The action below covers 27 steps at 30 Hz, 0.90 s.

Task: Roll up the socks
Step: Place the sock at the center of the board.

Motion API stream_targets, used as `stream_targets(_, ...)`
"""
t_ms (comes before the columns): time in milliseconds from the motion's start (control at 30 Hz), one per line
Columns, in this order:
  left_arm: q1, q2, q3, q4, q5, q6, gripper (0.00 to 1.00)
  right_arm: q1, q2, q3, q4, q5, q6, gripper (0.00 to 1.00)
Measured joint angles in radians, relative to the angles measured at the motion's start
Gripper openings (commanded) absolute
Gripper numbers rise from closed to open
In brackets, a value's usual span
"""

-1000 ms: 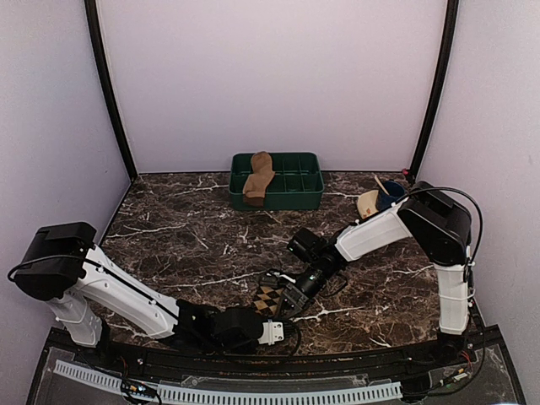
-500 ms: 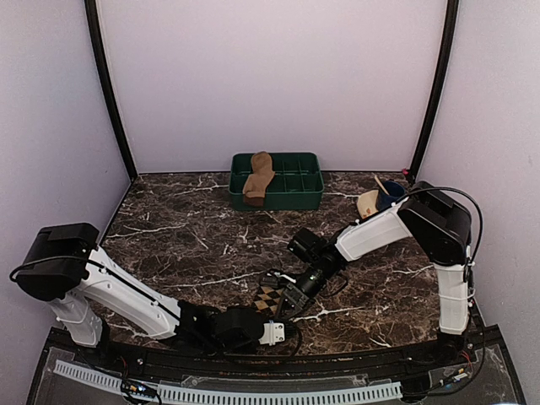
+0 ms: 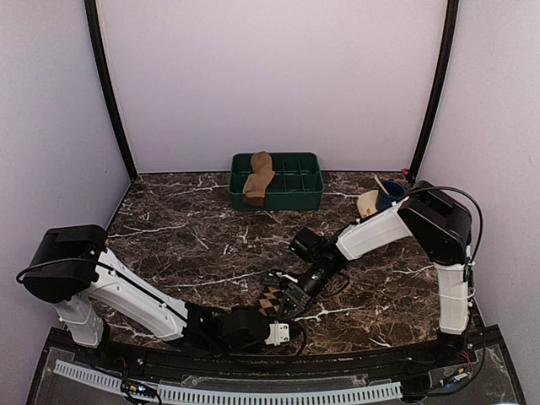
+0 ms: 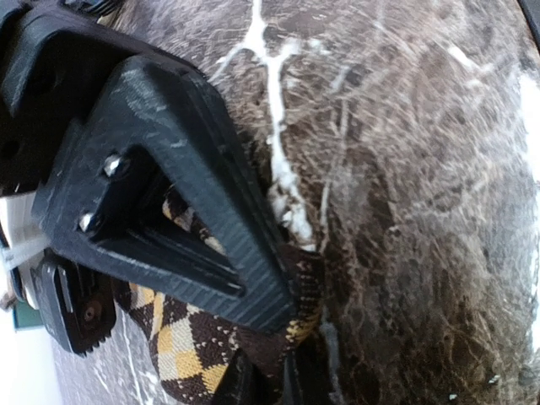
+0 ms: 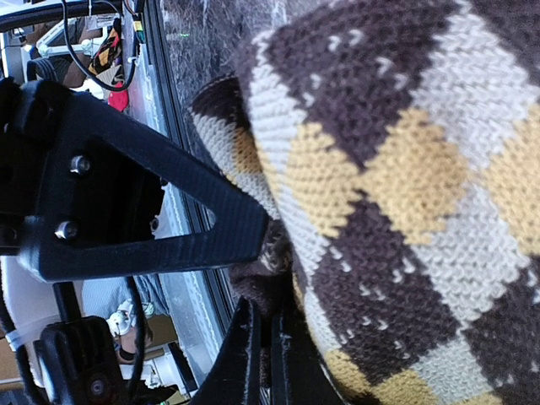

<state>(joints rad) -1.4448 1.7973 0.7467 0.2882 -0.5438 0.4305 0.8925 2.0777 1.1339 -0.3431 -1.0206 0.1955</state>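
Argyle sock [image 3: 269, 298], mostly hidden under jaws

Near sock [image 3: 268, 299] on the table [image 3: 169, 228] front centre; far sock [image 3: 258, 179] in the tray's [image 3: 297, 202] left side, behind.

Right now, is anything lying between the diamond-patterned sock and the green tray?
No. In the top view, the stretch of marble table between the argyle sock and the green tray is bare.
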Motion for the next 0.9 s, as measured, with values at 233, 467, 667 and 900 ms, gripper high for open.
stream_targets(233, 0.005, 0.011, 0.028, -0.048, 0.015, -0.012, 0.00, -0.004, 0.000, 0.000, -0.015, 0.000, 0.000, 0.03)
stream_targets(467, 0.019, 0.006, 0.052, -0.103, 0.054, -0.045, 0.00, -0.005, 0.000, 0.000, -0.019, 0.003, 0.002, 0.11)
stream_targets(667, 0.044, -0.002, 0.091, -0.182, 0.119, -0.073, 0.00, -0.007, -0.008, -0.010, -0.004, 0.007, 0.019, 0.16)
stream_targets(900, 0.093, -0.004, 0.167, -0.307, 0.259, -0.103, 0.00, -0.024, -0.040, -0.049, 0.038, 0.019, 0.052, 0.20)
